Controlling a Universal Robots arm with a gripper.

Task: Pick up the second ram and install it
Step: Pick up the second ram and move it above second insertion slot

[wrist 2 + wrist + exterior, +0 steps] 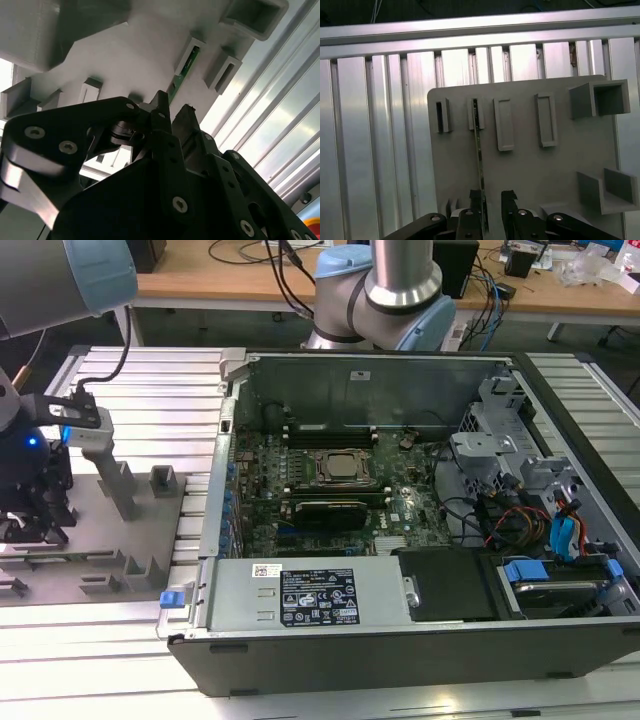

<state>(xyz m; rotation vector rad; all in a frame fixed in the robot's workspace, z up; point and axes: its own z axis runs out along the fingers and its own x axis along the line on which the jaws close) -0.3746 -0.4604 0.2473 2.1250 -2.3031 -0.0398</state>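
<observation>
The second ram [479,160] stands on its thin edge on a gray holder plate [560,170], apart from the computer. Its long axis runs straight across the plate. One end is seated in a narrow upright pocket [476,114], which belongs to a row of four such pockets and is next to an end one. The other end reaches back between the fingers of the pincer [492,197]. In the second wrist view the same green stick [184,67] points lengthwise at the black pincer [174,107]. The pincer's fingers are apart and straddle the near end of the stick. One finger [476,205] lies close against the board and a clear gap separates it from the other, so nothing is clamped. In the exterior view the pincer [35,525] hangs downward, low over the plate at the exterior view's left. It sits beneath a wrist carrying a small blue light, and another arm stands behind the open computer case [400,640]. The plate rests on a slatted aluminium counter [150,370], just beside the case. Inside the case the motherboard [330,490] lies flat.
</observation>
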